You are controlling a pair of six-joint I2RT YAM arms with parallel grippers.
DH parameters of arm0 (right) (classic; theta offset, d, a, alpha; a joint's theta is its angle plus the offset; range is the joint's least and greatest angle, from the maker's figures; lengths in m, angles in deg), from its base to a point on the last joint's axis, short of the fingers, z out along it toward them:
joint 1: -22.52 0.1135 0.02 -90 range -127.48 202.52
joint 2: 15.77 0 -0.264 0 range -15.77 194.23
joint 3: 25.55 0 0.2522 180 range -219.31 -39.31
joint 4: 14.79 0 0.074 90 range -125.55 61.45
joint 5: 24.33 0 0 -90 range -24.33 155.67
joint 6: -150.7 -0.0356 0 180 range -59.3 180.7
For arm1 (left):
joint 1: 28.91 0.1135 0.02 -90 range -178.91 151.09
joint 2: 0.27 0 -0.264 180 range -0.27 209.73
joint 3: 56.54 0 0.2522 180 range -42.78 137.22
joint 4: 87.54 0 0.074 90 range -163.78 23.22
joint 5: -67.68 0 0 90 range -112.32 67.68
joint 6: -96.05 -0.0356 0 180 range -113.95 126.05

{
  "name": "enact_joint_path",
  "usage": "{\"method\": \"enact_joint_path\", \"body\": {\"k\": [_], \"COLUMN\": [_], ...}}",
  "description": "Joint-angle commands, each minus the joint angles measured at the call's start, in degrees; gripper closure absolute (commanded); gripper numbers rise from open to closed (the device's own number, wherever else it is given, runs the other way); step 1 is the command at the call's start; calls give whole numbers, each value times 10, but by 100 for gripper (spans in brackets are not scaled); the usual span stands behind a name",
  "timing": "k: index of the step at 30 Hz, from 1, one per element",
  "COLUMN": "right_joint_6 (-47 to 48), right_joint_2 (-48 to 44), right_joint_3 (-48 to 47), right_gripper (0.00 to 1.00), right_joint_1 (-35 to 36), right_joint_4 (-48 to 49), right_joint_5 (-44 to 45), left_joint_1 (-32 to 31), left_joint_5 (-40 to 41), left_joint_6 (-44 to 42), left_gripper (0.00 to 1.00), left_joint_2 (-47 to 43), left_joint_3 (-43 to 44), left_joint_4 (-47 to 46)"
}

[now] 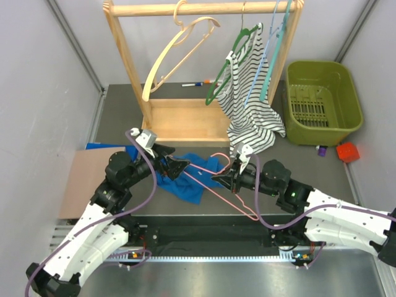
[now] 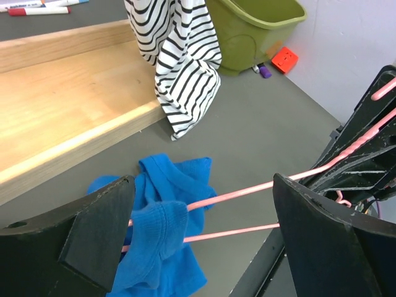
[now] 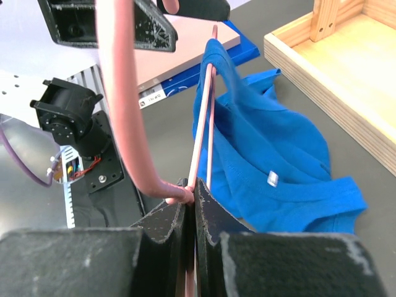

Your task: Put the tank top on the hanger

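The royal-blue tank top lies crumpled on the dark table in front of the wooden rack. The thin pink wire hanger lies slantwise, its left end inside the fabric. My right gripper is shut on the hanger's wire by the hook, above the tank top. My left gripper is open wide over the tank top. In the left wrist view a fold of the tank top drapes over the hanger's two wires, close to the left finger.
A wooden clothes rack stands behind, with a cream hanger, a green hanger and a black-and-white striped top. A green basket and a red block are at right. A pink board lies at left.
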Motion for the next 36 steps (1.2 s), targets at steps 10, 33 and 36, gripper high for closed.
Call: {"method": "enact_joint_path", "body": {"k": [10, 33, 36], "right_joint_6": [-5, -7, -4], "right_joint_2": [13, 25, 35], "right_joint_3": [-32, -79, -82], "right_gripper": [100, 100, 100], "right_joint_1": [-17, -90, -96], "right_joint_4": [53, 6, 8], "right_joint_5": [-88, -285, -307], "left_joint_1": [-6, -80, -84], "left_joint_5": [-112, -285, -291], "left_joint_6": [-15, -34, -34], "left_gripper": [11, 62, 67], "left_joint_2": [-20, 136, 137], "left_joint_3": [-11, 29, 28], "left_joint_4": [-118, -86, -86]}}
